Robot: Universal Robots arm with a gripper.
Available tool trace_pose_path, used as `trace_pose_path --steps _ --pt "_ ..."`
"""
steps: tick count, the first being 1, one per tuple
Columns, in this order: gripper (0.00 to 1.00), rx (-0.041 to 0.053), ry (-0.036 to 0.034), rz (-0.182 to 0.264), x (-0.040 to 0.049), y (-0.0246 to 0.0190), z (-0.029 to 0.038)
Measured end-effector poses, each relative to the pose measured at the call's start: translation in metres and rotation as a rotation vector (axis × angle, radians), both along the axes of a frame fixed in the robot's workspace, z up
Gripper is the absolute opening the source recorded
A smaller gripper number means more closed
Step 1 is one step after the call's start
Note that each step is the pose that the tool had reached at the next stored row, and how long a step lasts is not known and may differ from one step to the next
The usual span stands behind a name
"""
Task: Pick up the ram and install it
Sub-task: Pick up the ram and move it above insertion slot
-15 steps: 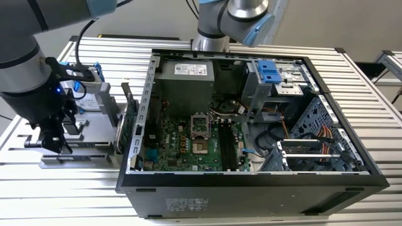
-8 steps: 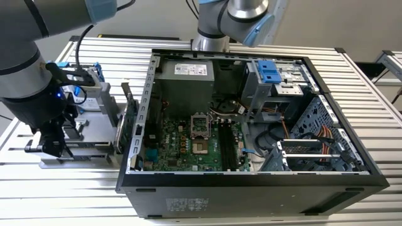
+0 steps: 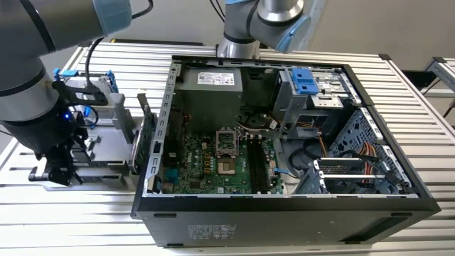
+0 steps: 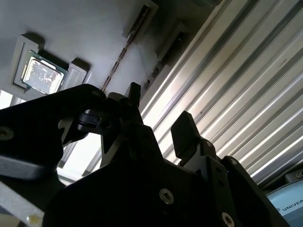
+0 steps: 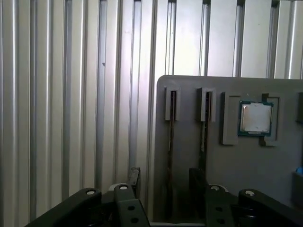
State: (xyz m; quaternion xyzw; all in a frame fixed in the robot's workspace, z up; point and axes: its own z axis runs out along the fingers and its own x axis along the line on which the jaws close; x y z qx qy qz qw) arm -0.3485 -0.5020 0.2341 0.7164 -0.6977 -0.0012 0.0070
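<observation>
Item: ram (image 5: 203, 127), a thin stick standing on edge in a slot of the grey parts tray (image 5: 284, 179), in the slot nearer the processor (image 5: 255, 118). It lies just beyond the pincer's fingertips, roughly in line with one finger and untouched. Gripper (image 5: 165, 176): fingers spread apart, nothing between them. Surface: ribbed aluminium table (image 3: 427, 106) carrying an open black computer case (image 3: 284, 218), its green motherboard (image 3: 213, 165) exposed; a pale wall lies behind. Arm (image 3: 32, 90): base behind the case, links crossing the exterior view's upper left, wrist pointing down over the tray at the exterior view's lower left.
</observation>
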Motion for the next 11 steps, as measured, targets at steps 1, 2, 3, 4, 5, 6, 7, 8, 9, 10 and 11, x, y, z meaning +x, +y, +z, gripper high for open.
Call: trace_pose_path --steps 1,2,3,4,5,6,7,8,9,10,11 --pt "1.0 -0.0001 0.0001 0.0 -0.0001 -0.0004 -0.0012" --pt "1.0 -0.0002 0.0002 0.001 -0.0001 -0.0008 -0.0025" --pt "1.0 -0.0001 0.0002 0.001 -0.0001 -0.0009 -0.0039" --pt "1.0 -0.0001 0.0001 0.002 -0.0001 -0.0009 -0.0053" --pt "1.0 -0.0001 0.0002 0.004 -0.0001 -0.001 -0.0066" --pt "1.0 -0.0001 0.0002 0.006 -0.0002 -0.001 -0.0077" --pt "1.0 0.0002 0.0003 0.008 -0.0005 -0.001 -0.0091" --pt "1.0 0.0012 0.0003 0.011 -0.0009 -0.001 -0.0105" --pt "1.0 0.0025 0.0003 0.013 -0.0013 -0.001 -0.0119" --pt "1.0 0.004 0.0003 0.016 -0.0016 -0.001 -0.0133" --pt "1.0 0.0056 0.0002 0.019 -0.0019 -0.001 -0.0147"
